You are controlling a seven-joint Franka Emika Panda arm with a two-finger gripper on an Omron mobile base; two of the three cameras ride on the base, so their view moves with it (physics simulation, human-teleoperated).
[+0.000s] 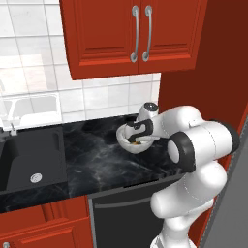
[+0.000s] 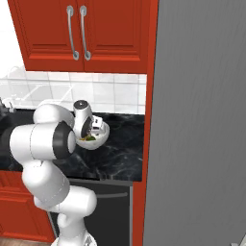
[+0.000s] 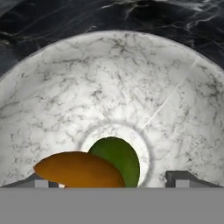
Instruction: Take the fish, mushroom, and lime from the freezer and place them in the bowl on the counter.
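The tall grey brushed-metal freezer stands at the right end of the black marble counter with thin white veins. On that counter, near the freezer, sits the round white-grey marbled bowl. The two-finger gripper hangs down inside the bowl with its dark tips spread wide, holding nothing. At the bowl's bottom lie the brown-orange mushroom cap and, touching it, the small dark green lime.
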